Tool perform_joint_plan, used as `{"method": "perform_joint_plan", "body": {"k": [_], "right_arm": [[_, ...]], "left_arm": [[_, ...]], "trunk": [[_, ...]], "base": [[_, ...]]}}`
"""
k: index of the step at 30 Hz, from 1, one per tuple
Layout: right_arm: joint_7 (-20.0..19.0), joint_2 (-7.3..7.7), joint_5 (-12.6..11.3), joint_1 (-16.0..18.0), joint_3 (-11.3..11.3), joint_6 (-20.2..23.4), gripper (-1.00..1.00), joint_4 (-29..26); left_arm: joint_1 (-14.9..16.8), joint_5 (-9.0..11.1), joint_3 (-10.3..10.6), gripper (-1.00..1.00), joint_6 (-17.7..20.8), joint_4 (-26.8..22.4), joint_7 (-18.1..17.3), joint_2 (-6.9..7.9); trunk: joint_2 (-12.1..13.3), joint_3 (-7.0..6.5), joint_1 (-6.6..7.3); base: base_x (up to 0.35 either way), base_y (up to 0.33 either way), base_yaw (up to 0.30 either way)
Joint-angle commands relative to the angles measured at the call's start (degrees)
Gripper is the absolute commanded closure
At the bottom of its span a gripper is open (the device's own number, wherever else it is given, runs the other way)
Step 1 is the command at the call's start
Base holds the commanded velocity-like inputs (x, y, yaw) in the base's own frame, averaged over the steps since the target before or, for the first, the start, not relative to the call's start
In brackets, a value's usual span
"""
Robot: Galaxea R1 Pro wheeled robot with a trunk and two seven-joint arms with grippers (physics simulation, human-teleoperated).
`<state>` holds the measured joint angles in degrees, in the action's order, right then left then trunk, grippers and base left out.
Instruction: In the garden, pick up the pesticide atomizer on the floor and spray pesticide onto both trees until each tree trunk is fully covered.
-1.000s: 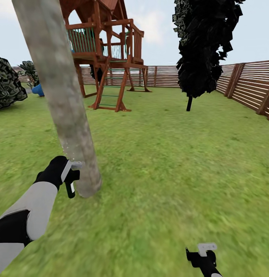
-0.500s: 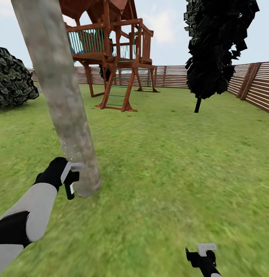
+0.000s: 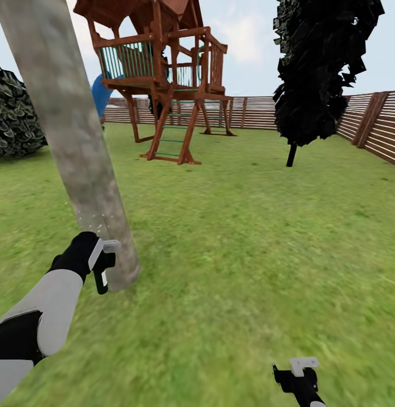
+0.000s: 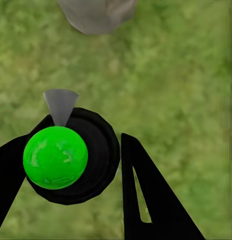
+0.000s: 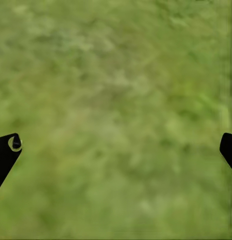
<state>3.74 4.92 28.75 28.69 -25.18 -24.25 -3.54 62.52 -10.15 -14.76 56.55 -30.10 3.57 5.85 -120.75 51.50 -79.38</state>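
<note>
Atomizer (image 3: 102, 270) in left gripper (image 3: 101, 265), beside trunk (image 3: 78, 152)

Trunk (image 3: 78, 152) up close on the left, leaning, base on the grass (image 3: 237, 254). Atomizer (image 3: 103, 270) in the left gripper (image 3: 101, 260), right beside the trunk's base. Playhouse (image 3: 163, 79) further back behind it, fence (image 3: 310, 116) along the rear and right. Right gripper (image 3: 299, 373) low on the right, over grass.

No text, brand, number or sign can be read anywhere. The white label band on the pesticide atomizer (image 3: 104, 277) is too small to show any lettering, and the fence (image 3: 384, 133) and wooden play tower (image 3: 163, 79) carry no writing.
</note>
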Motion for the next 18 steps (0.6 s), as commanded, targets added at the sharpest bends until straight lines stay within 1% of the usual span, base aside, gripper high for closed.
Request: {"method": "perform_joint_plan", "body": {"k": [1,7,10,11,15,18], "right_arm": [[0.30,0.01,0.61,0.05,-0.28,-0.19,-1.00,0.09],[0.30,-0.06,0.61,0.05,-0.28,-0.19,-1.00,0.09],[0.30,-0.07,0.61,0.05,-0.23,-0.19,-1.00,0.11],[0.30,-0.08,0.61,0.05,-0.24,-0.19,-1.00,0.11],[0.26,0.00,0.61,0.05,-0.25,-0.19,-1.00,0.13],[0.22,0.02,0.69,0.05,-0.22,-0.19,-1.00,0.19]], "left_arm": [[0.05,-0.14,-0.26,1.00,0.20,-0.05,0.12,-0.05],[-0.16,-0.27,-0.05,1.00,0.07,0.07,0.18,0.08],[-1.97,-0.21,-0.11,1.00,-0.01,-0.03,0.21,0.28],[-2.14,-0.18,-0.10,1.00,-0.03,-0.04,0.21,0.25],[-2.51,-0.14,-0.16,1.00,-0.12,0.09,0.25,-0.24],[-2.95,-0.19,-0.18,1.00,-0.13,0.27,0.29,-0.29]], "trunk": [[-0.02,0.05,0.00],[-0.02,0.05,0.00],[-0.02,0.05,0.00],[-0.02,0.05,0.00],[-0.02,0.05,0.00],[-0.02,0.05,0.00]], "base": [[0.098,-0.269,0.129],[0.204,-0.215,0.255],[0.239,-0.188,0.277],[0.247,-0.178,0.230],[0.237,-0.185,0.067],[0.048,-0.262,0.002]]}}
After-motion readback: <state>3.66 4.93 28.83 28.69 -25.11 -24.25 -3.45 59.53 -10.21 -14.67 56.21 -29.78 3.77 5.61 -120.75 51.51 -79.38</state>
